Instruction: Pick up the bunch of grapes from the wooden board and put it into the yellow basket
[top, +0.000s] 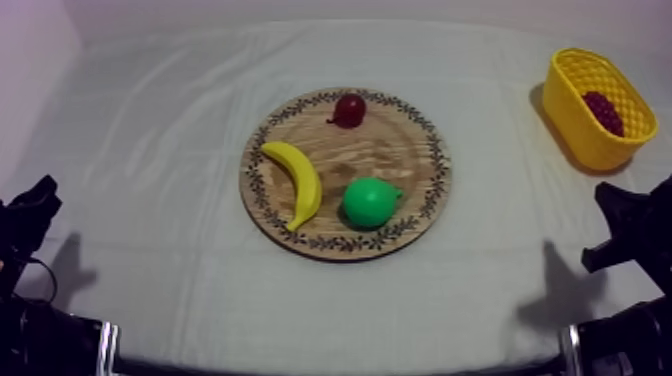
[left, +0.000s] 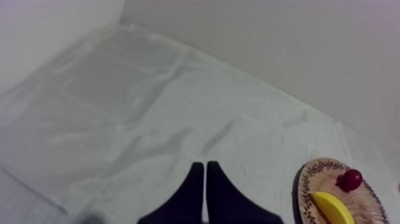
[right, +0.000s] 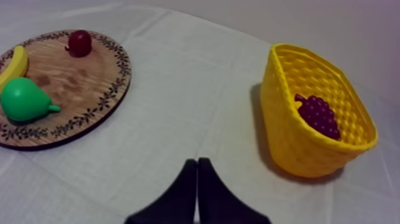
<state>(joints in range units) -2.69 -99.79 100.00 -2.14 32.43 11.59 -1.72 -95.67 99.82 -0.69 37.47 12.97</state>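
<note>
The purple bunch of grapes (top: 603, 111) (right: 319, 115) lies inside the yellow basket (top: 570, 95) (right: 286, 131) at the table's far right. The round wooden board (top: 390, 160) (right: 77, 83) (left: 321, 179) in the middle carries a banana (top: 297, 181) (right: 13, 66) (left: 331, 207), a green pear (top: 370, 201) (right: 24, 99) and a small red fruit (top: 349, 109) (right: 79, 42) (left: 350, 179). My left gripper (top: 35, 205) (left: 205, 168) rests low at the left, shut on nothing. My right gripper (top: 625, 215) (right: 197, 162) hovers above the table at the right, short of the basket, its fingers together as a wedge.
Grey-white cloth covers the table, with open room left of the board and between board and basket. A pale wall rises behind the table's far edge.
</note>
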